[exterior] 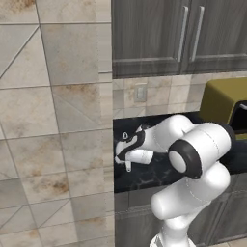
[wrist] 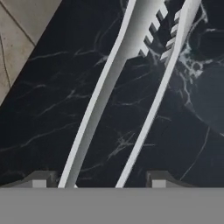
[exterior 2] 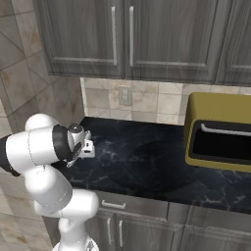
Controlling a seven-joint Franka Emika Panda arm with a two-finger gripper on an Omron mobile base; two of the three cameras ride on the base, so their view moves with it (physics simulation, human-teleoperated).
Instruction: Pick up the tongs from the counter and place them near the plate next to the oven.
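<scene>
Slim silvery tongs [wrist: 131, 87] lie flat on the glossy black counter [wrist: 52, 113], their two long arms running up the hand view to toothed tips at the top. My gripper [wrist: 99, 180] hangs low over them, open, with one dark fingertip [wrist: 39, 179] outside each arm. The left tip sits close to its arm and a gap remains at the right one. In the base views the hand [exterior: 132, 150] [exterior 2: 84, 146] points down at the counter's left end [exterior: 144, 179]. The plate is out of view.
An olive-yellow boxy appliance [exterior: 223, 101] [exterior 2: 220, 128] stands at the right of the counter [exterior 2: 147, 162]. Grey wall cabinets [exterior 2: 127, 39] hang above. The counter's left edge meets a tiled wall [exterior: 53, 120], which also shows in the hand view [wrist: 22, 26].
</scene>
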